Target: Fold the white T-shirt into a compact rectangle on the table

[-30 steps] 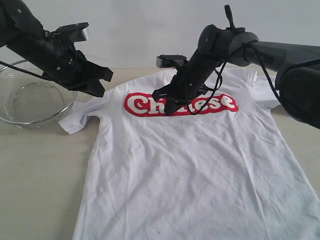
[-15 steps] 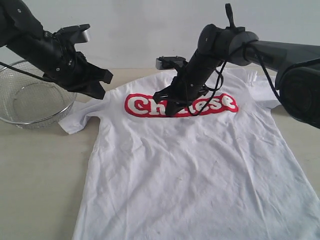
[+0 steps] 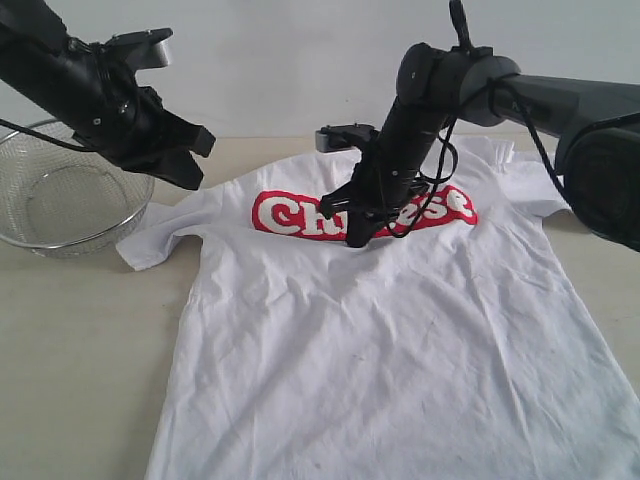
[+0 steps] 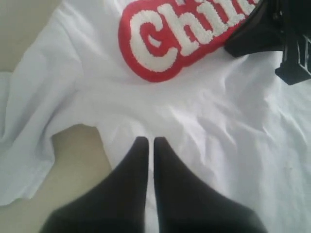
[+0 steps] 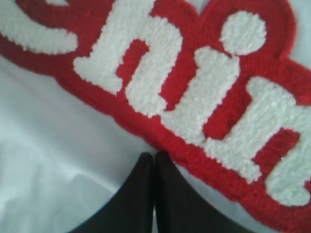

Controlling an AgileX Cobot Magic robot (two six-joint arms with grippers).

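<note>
**White shirt flat on the table, both grippers closed**

The white T-shirt (image 3: pixel 400 340) lies spread, front up, on the table (image 3: pixel 80 340). It fills the middle of the exterior view down to 6 o'clock. Its red lettering (image 3: pixel 290 213) sits toward 12 o'clock. The right gripper (image 5: pixel 154 156) has its jaws pressed together, holding nothing, with its tips at the lower red border of the lettering. The left gripper (image 4: pixel 147 141), also closed and empty, hangs at 10 o'clock near the sleeve. A wire basket (image 3: pixel 60 205) stands at 9 o'clock.
</note>
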